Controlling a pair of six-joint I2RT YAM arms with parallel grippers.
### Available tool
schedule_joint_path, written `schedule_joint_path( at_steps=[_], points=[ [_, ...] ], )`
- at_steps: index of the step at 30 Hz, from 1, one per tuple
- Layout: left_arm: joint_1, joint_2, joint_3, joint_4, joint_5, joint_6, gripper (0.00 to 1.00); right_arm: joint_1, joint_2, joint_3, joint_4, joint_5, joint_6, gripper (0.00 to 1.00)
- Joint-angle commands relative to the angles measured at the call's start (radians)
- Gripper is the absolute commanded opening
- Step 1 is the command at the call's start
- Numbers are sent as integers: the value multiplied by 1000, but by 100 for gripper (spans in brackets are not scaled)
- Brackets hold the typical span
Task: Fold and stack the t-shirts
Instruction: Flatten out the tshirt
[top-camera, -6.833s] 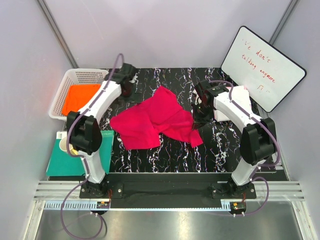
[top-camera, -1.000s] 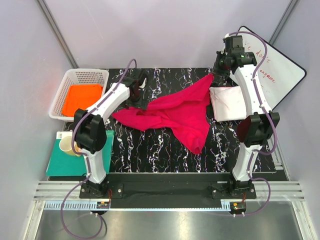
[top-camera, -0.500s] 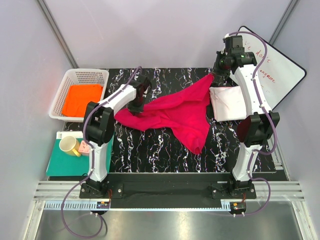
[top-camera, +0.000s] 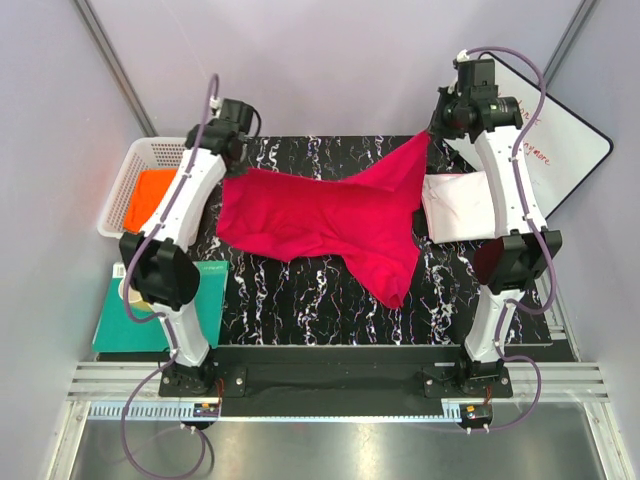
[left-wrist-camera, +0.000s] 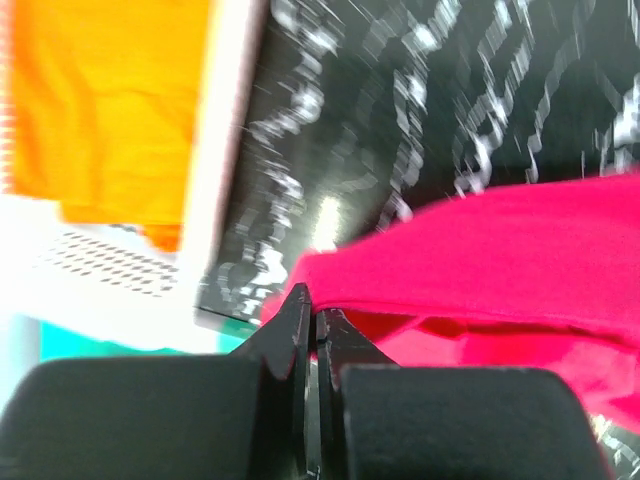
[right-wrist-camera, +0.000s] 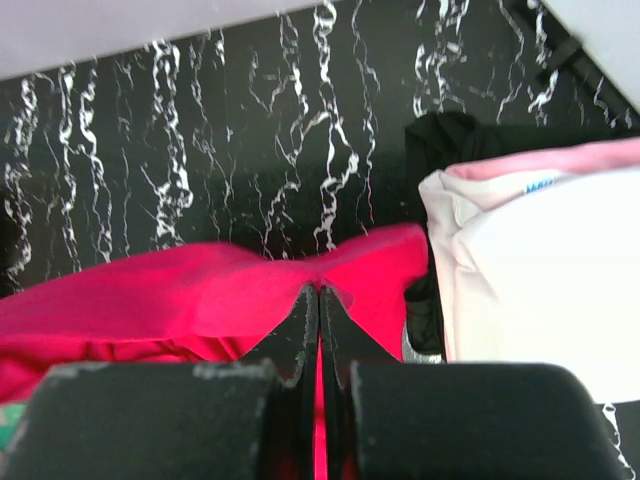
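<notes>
At ten and two o'clock, left end effector (left-wrist-camera: 312, 305) and right end effector (right-wrist-camera: 319, 292) are clamping the limp crimson-pink t-shirt (top-camera: 330, 215).

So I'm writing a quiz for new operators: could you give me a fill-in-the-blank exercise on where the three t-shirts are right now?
The left gripper and the right gripper are both ____ on the crimson-pink t-shirt.
The orange t-shirt lies ____ the basket.
The white t-shirt lies on the ____ side of the table.
Missing words: shut; in; right.
</notes>
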Motion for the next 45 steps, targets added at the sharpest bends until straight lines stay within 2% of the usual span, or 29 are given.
schedule_joint_path(
  at_steps=[1,6,11,18,23,28,36,40,45],
  points=[
    [28,-48,36,-4,-74,-30,0,-4,-32,64,23,12,-6,0],
    [30,-45,128,-6,-92,-31,0,-4,-38,128,20,0,16,0],
    [34,-60,229,20,-180,-2,0,-4,-60,228,13,17,25,0],
    [100,-145,245,66,-74,44,0,-10,-147,317,15,14,30,0],
    [97,-247,242,98,79,56,0,-9,-268,221,10,-93,20,0],
    [50,-503,26,261,201,114,0,-1,-481,29,15,-187,-24,0],
    [-30,-824,-180,350,285,139,0,13,-854,-218,82,-134,-92,0],
    [-32,-887,-153,379,283,139,0,13,-927,-295,142,-81,-102,0],
    [-30,-825,-32,379,233,159,0,11,-875,-284,223,-11,-101,0]
  ],
)
